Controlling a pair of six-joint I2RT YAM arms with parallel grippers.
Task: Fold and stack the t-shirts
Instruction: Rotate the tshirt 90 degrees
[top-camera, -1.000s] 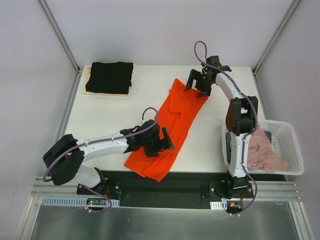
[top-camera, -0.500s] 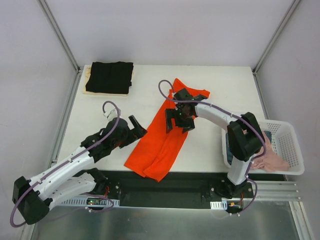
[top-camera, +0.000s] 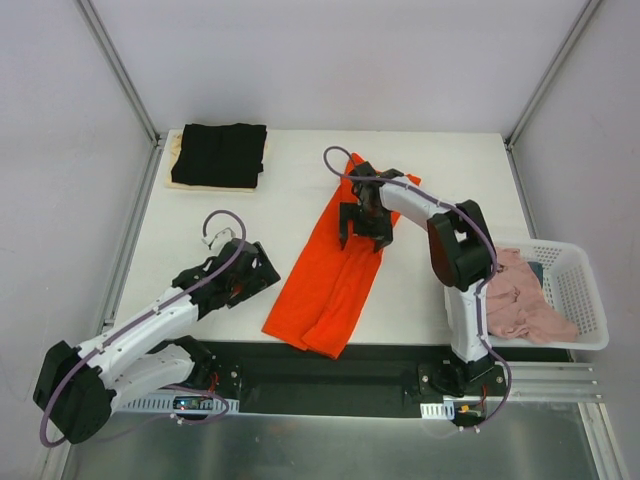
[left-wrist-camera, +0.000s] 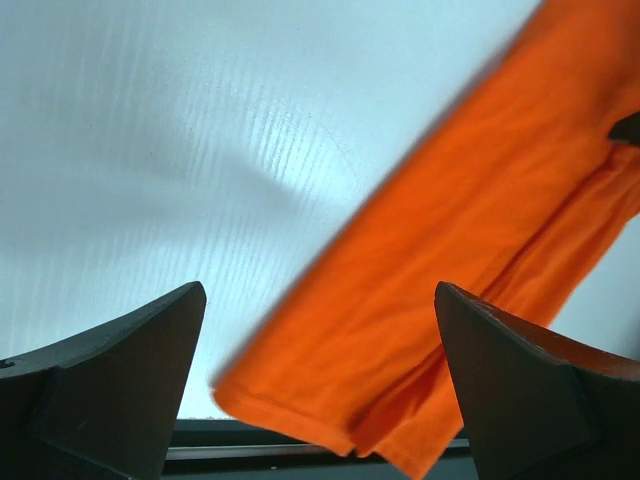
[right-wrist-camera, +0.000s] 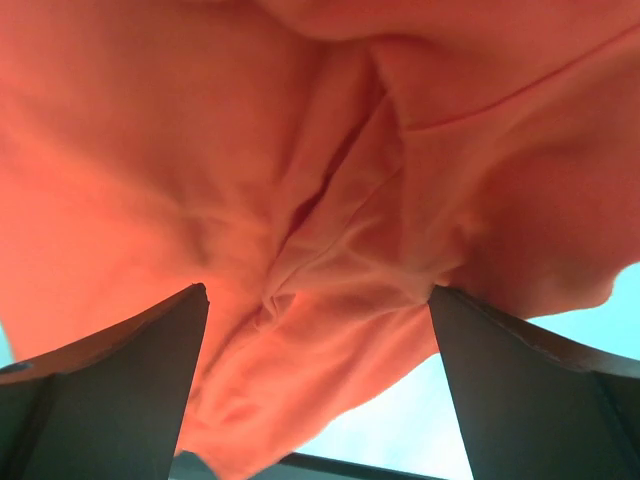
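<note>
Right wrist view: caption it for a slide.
Open right gripper poised over the rumpled orange t-shirt.

The top camera is looking down from above and behind the arm bases, taking in the whole table (top-camera: 280, 200) from far off. The left wrist camera is looking down past the left gripper (left-wrist-camera: 318, 290), fairly near, at the table's near edge and the orange shirt's (left-wrist-camera: 450, 260) near end. The right wrist camera is hanging very close over that shirt behind the right gripper (right-wrist-camera: 318, 291), with cloth filling almost its whole view. All three views are sharing the shirt.
</note>
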